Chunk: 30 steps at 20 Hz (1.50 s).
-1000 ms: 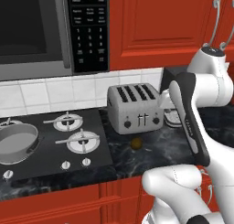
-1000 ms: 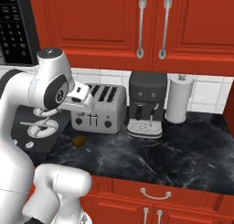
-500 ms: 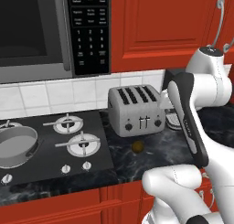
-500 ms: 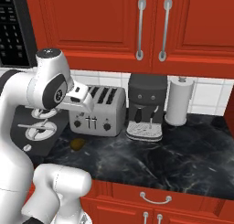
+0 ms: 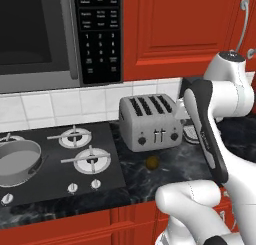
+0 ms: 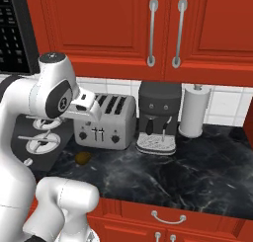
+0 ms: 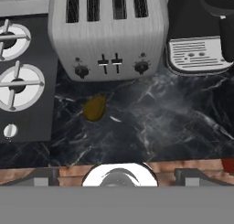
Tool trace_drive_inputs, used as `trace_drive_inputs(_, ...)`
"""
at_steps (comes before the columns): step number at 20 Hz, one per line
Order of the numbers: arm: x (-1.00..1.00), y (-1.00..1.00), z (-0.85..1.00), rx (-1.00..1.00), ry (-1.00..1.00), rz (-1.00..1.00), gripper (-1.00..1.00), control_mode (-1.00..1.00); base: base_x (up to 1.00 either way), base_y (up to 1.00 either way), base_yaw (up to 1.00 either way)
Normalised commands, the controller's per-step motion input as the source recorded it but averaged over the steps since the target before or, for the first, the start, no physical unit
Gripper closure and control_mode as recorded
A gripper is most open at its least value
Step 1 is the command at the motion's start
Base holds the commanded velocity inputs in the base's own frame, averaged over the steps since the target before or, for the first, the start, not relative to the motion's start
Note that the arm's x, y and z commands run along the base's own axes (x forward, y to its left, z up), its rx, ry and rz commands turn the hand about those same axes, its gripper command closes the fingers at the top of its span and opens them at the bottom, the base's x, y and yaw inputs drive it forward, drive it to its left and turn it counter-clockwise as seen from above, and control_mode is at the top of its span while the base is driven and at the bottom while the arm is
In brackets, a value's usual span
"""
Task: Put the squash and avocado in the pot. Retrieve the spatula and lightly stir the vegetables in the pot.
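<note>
One long black marble counter (image 6: 188,172) runs under red cabinets (image 6: 99,23), with a microwave (image 5: 45,34) hung over the black stove (image 5: 50,164) at the left end. On the stove's near left burner sits the pot (image 5: 17,161), a wide grey metal round with low sides, nothing visible inside it from the left base view. Beside the stove stands a silver four-slot toaster (image 5: 150,121), and just to its right a black coffee machine (image 6: 158,117) with a slatted drip tray, then a white paper towel roll (image 6: 193,110) against the tiled wall. The white arm (image 5: 220,114) rises bent high over the counter, its hand hanging above the toaster's front edge and looking straight down; the fingertips show well apart at the bottom edge of the hand view, so the gripper is open. Smallest of all is the avocado (image 7: 94,108), an olive-brown rounded lump lying alone on the bare marble just in front of the toaster's left front corner, close to the stove's right edge and well apart from the pot; it shows too in the left base view (image 5: 152,162) and the right base view (image 6: 83,157).
</note>
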Motion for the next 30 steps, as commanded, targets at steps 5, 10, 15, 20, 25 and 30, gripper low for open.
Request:
trace_drive_inputs(5,0.04,0.03,-0.03,0.0,0.02,0.0,-1.0,-1.0,0.09,0.07,0.0)
trace_drive_inputs(10,0.05,0.35,-0.24,0.0,0.05,-0.01,-1.0,-1.0,0.0,0.0,0.0)
trace_drive_inputs(15,0.0,0.43,-0.61,0.03,0.04,-0.06,-1.0,-1.0,0.0,0.0,0.0)
trace_drive_inputs(20,0.26,0.04,-0.71,0.06,0.0,-0.04,-1.0,-1.0,0.0,0.0,0.0)
trace_drive_inputs(25,0.53,0.11,-0.74,0.01,0.01,-0.07,-1.0,-1.0,0.0,0.0,0.0)
trace_drive_inputs(30,0.7,0.17,-0.45,0.0,0.11,-0.09,-1.0,-1.0,0.0,0.0,0.0)
